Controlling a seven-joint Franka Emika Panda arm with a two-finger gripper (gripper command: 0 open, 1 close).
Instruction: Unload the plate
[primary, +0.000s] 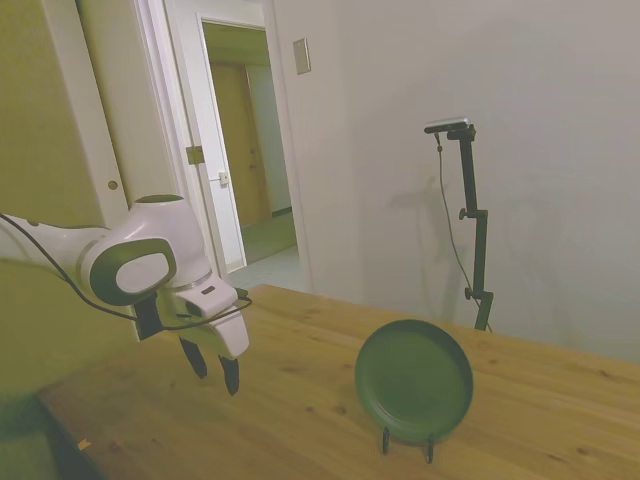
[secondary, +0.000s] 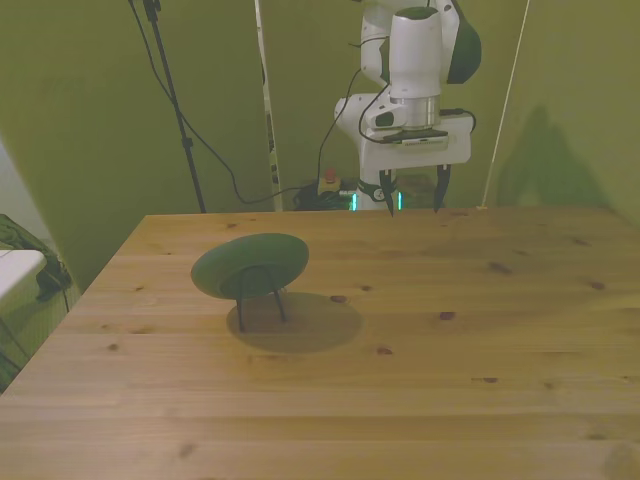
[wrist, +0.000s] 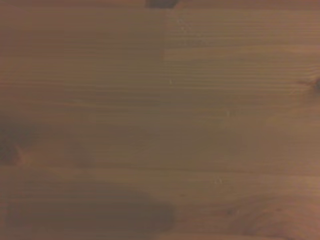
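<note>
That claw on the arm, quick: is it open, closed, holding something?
End effector: open, holding nothing, hanging above the table away from the plate.

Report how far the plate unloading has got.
Nothing looks done yet: the dark green plate stands tilted, leaning in its thin black wire stand on the wooden table. Nothing is in hand: the pincer hangs open and empty above the table, apart from the plate, and the wrist view shows only bare wood. Left: reach the plate, grip it, lift it off the stand and set it down.

side view off one flank, front view facing across, both covering table (primary: 560, 400), wrist view close on wood
</note>
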